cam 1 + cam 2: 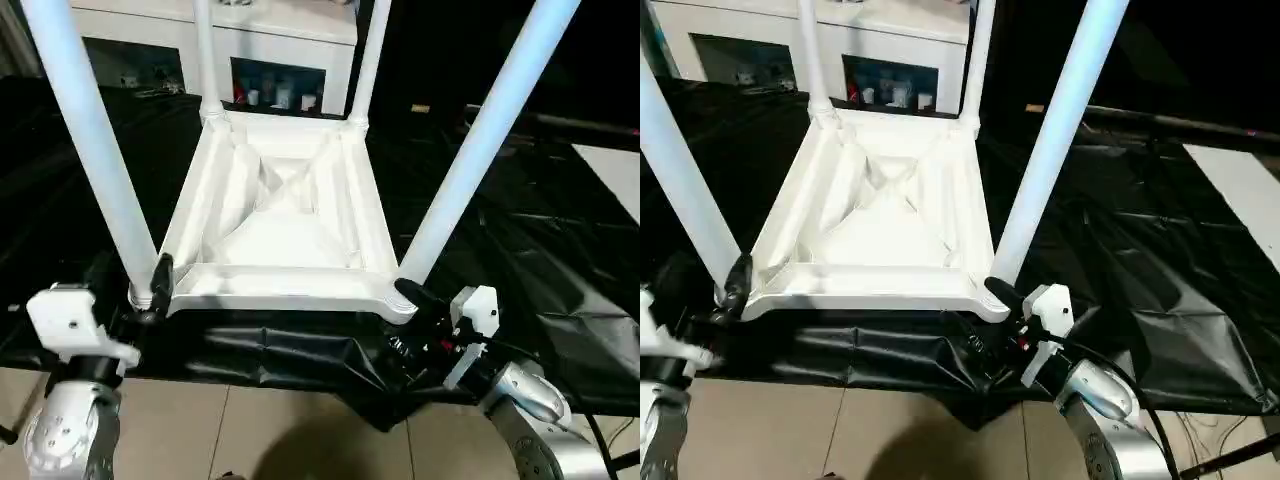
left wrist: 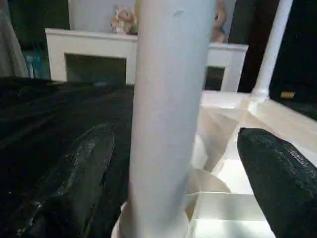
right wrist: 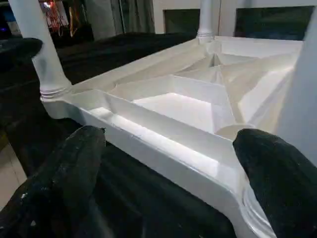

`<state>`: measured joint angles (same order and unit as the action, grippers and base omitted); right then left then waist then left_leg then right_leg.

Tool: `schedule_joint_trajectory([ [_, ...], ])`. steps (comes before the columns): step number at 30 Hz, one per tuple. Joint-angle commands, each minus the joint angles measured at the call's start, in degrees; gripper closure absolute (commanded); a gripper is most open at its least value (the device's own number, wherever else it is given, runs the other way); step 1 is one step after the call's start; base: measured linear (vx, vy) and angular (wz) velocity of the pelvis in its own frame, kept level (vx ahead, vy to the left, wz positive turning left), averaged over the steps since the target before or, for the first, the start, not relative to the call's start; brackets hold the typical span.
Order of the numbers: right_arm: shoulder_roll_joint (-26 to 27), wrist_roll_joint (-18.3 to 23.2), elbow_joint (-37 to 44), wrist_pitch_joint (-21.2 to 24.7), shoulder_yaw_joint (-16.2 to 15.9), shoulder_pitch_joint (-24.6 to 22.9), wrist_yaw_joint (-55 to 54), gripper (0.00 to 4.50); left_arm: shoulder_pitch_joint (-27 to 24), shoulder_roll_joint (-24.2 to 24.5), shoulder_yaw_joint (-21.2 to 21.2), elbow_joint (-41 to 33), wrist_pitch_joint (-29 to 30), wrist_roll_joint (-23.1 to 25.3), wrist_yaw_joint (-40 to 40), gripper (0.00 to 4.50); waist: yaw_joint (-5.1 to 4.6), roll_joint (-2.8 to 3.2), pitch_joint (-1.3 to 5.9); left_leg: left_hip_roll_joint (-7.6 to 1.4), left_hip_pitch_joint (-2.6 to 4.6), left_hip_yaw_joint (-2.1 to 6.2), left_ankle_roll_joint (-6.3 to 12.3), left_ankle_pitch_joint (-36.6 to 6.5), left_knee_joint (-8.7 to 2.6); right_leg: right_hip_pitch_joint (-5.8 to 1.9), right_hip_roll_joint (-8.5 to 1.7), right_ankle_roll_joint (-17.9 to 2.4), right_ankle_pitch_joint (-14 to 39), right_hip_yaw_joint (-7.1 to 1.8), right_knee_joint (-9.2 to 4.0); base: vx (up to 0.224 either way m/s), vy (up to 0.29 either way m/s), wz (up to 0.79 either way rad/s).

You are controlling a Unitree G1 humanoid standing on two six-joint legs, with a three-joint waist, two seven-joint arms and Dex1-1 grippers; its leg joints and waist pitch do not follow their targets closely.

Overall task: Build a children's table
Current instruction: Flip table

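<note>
Tabletop [image 1: 275, 235], white plastic and rectangular, lies upside down on a black sheet [image 1: 520, 250] that covers the work surface, its ribbed underside facing up and its near edge just ahead of the robot's forearms. Four long white legs stand upright in its round corner sockets: the near left leg [image 1: 95, 150], the near right leg [image 1: 480, 150], the far left leg [image 1: 205, 60] and the far right leg [image 1: 368, 65]. Behind the sheet stands a white cabinet [image 1: 290, 40] with dark glass doors and small items inside. Pale floor tiles [image 1: 250, 430] show below the sheet's near edge. The left gripper [image 2: 173, 188] sits at the near left corner with its two black fingers [image 2: 74, 178] spread wide on either side of the near left leg, a clear gap between each finger and the tube, so nothing is clamped. The right gripper [image 3: 168, 178] is at the near right corner, its fingers [image 3: 277, 178] likewise wide apart and holding nothing; one lies beside the near right socket and the other toward the middle of the near edge, over the black sheet.
</note>
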<state>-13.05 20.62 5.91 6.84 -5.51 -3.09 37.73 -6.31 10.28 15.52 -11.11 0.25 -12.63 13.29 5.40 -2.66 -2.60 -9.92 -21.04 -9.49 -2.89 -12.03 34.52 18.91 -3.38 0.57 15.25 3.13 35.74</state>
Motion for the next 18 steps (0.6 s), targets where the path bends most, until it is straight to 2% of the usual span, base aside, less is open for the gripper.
schedule_joint_trajectory([
  [1,-0.1,-0.3,-0.8,0.4,-0.1,1.1,-0.4,0.0,1.7,0.2,-0.3,1.0,2.0,-0.1,-0.8,0.07,0.24,1.71,2.43,-3.93,1.02,2.09,-1.47,-10.7,-5.23,-0.66,-5.19,-8.7,-6.2,-2.99,-3.65,0.0,0.0,0.0],
  [2,-0.4,-0.5,-1.0,0.4,-0.5,1.4,0.1,0.0,2.4,0.3,-0.8,1.4,3.0,0.1,-0.9,0.07,0.26,2.14,2.46,-3.99,0.94,2.13,-1.36,-9.8,-5.14,-0.71,-5.2,-9.2,-7.0,-2.97,-3.55,0.0,0.0,0.0],
  [3,-0.5,-0.5,-1.2,0.5,-0.7,1.5,0.4,0.0,2.8,0.5,-1.1,1.7,3.5,0.0,-0.6,0.07,0.19,1.82,2.45,-3.96,0.87,2.02,-1.01,-9.1,-5.04,-0.76,-5.1,-9.3,-8.1,-2.98,-3.55,0.0,0.0,0.0],
  [4,-0.5,-0.4,-1.3,0.7,-0.9,1.6,0.7,0.0,3.0,0.5,-1.2,1.9,3.7,-0.3,-0.4,0.07,0.25,1.83,2.51,-3.93,0.83,2.01,-0.79,-8.8,-5.0,-0.85,-5.16,-9.5,-8.5,-2.98,-3.52,0.0,0.0,0.0],
  [6,-0.9,-1.7,-1.9,0.2,-2.0,2.3,1.4,0.0,3.8,0.8,-1.7,2.5,4.8,-0.5,-0.1,0.07,0.23,2.43,2.67,-3.84,0.76,1.97,-0.3,-8.3,-4.82,-0.9,-5.15,-9.8,-9.1,-2.95,-3.45,0.0,0.0,0.0],
  [7,-1.0,-2.3,-2.3,-0.2,-2.3,2.7,1.6,0.0,4.1,0.9,-1.8,2.7,5.6,-0.1,-0.5,0.07,0.19,2.34,2.66,-3.8,0.75,1.96,-0.21,-8.3,-4.81,-0.9,-5.1,-9.9,-8.9,-2.91,-3.48,0.0,0.0,0.0],
  [10,-0.9,-3.1,-2.9,-1.0,-2.4,3.6,1.4,0.0,4.9,0.7,-1.2,2.7,7.8,0.1,-2.4,0.07,0.17,3.01,2.63,-3.87,0.73,1.97,-0.25,-9.1,-4.83,-0.84,-5.17,-10.4,-7.7,-2.97,-3.51,0.0,0.0,0.0],
  [11,-0.9,-3.2,-3.0,-1.1,-2.3,3.8,1.2,0.0,5.2,0.5,-0.8,2.6,8.5,-0.2,-3.2,0.07,0.02,3.06,2.61,-3.88,0.77,1.97,-0.31,-9.7,-4.88,-0.82,-5.12,-10.5,-7.1,-2.95,-3.6,0.0,0.0,0.0],
  [12,-0.9,-3.4,-3.1,-1.3,-2.2,3.9,0.9,0.0,5.4,0.3,-0.4,2.4,9.8,-0.4,-4.1,0.23,0.1,3.44,2.69,-3.88,0.78,2.02,-0.35,-9.6,-4.82,-0.81,-5.16,-10.8,-7.0,-2.94,-3.47,0.0,0.0,0.0],
  [13,-0.9,-3.5,-3.1,-1.4,-2.1,4.0,0.8,0.0,5.5,0.1,-0.2,2.2,10.4,-0.4,-4.6,0.23,0.0,3.31,2.62,-3.87,0.78,1.92,-0.3,-9.8,-4.82,-0.77,-5.09,-10.9,-6.9,-2.96,-3.59,0.0,0.0,0.0],
  [14,-0.9,-3.5,-3.3,-1.5,-2.1,4.0,0.7,0.0,5.6,-0.2,0.1,2.0,11.4,-0.4,-5.6,0.43,0.03,3.26,2.69,-3.87,0.71,1.93,-0.06,-9.4,-4.78,-0.89,-5.12,-11.0,-7.0,-2.99,-3.56,0.0,0.0,0.0],
  [17,-0.9,-4.1,-3.7,-2.1,-2.0,3.9,0.1,0.0,5.8,-0.9,0.3,1.5,13.6,-1.1,-6.8,0.53,0.13,3.37,2.73,-3.85,0.61,1.92,0.47,-8.6,-4.71,-0.89,-5.19,-11.3,-7.0,-2.97,-3.56,0.0,0.0,0.0],
  [18,-0.8,-4.3,-4.0,-2.4,-2.1,3.9,0.0,0.0,6.0,-1.0,0.2,1.5,14.3,-1.3,-6.9,0.76,0.14,3.38,2.71,-3.87,0.6,1.93,0.46,-8.7,-4.72,-0.85,-5.15,-11.3,-6.8,-2.96,-3.58,0.0,0.0,0.0],
])
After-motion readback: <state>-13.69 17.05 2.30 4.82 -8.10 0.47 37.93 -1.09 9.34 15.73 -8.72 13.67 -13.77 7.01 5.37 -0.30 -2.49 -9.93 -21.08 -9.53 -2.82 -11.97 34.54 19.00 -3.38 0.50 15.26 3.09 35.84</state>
